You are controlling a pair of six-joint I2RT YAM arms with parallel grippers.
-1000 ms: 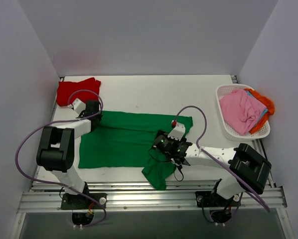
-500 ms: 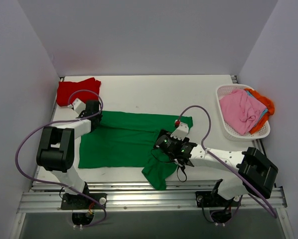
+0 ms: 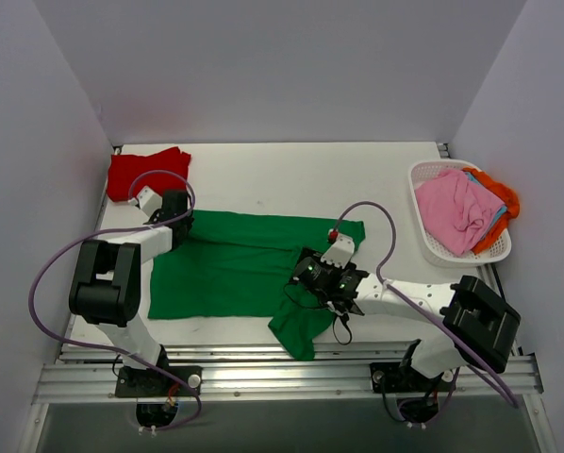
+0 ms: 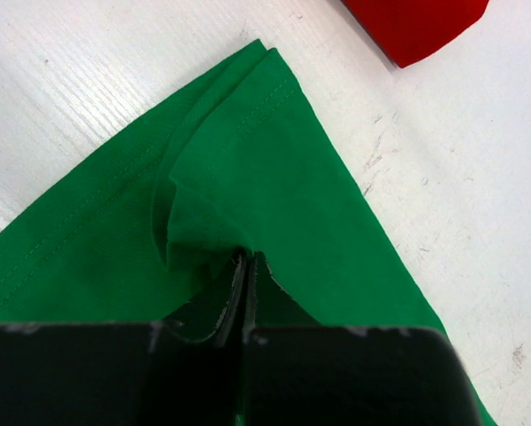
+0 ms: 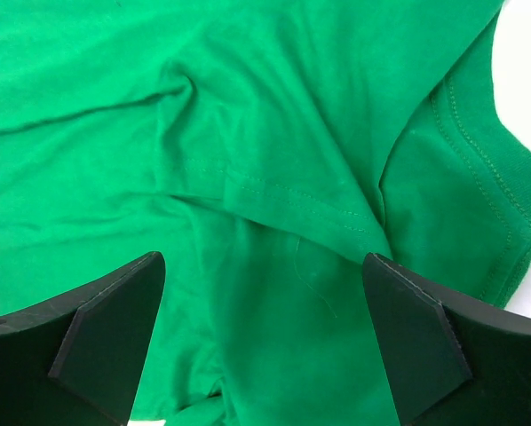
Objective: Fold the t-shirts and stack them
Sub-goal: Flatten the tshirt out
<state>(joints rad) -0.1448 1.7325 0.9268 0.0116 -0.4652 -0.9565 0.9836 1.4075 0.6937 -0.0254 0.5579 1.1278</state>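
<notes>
The right hand point(image 5: 261, 271) is hanging spread over the green t-shirt point(image 3: 230, 269), which is lying across the middle of the desk point(image 3: 282, 179). At 10 o'clock, the left hand point(image 4: 246, 266) is pinching the shirt's corner, and the red t-shirt point(image 3: 145, 172) is lying just beyond.

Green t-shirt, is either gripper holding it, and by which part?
The left gripper pinches a fold of the green t-shirt near its corner; the right gripper is open above it, holding nothing.

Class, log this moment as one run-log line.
left gripper: shut on green t-shirt | right gripper: open over it | red t-shirt: far-left corner
</notes>
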